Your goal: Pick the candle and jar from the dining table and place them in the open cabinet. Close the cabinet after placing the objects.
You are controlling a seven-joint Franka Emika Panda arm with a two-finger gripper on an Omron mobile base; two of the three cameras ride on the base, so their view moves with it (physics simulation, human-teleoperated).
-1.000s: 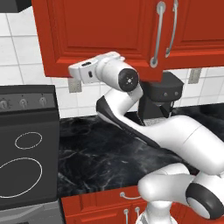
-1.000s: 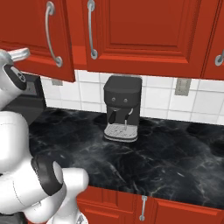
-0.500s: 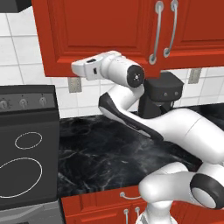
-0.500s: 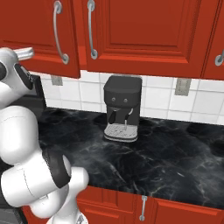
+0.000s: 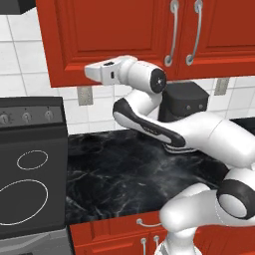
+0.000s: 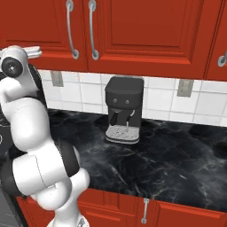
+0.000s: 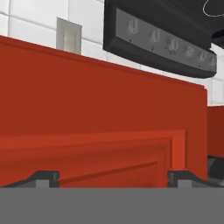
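Note:
The cabinet [image 5: 109,35] is the red wall cupboard with panelled doors. Its left door [image 6: 40,22] stands nearly flush with the door beside it, and the two silver handles [image 6: 70,29] are close together. My gripper [image 5: 89,70] is raised at that door's lower edge, on its front face. In the hand view the gripper [image 7: 113,177] is open with nothing between its fingertips [image 7: 41,177], and the red door panel [image 7: 100,122] is close ahead. In the right base view the gripper [image 6: 34,52] pokes out at the upper left. The candle, the jar and the dining table are out of view.
A black coffee machine [image 6: 124,108] stands on the black marble counter [image 6: 173,159] under the cupboards. A dark stove [image 5: 30,174] sits at the counter's left end. Wall outlets [image 5: 84,94] are set in the white tiles. Red drawers [image 6: 168,213] run below.
The left cabinet door has swung toward shut, its handle closing on the neighbouring handle. My hand has followed it toward the wall, and the jaws have opened slightly wider.

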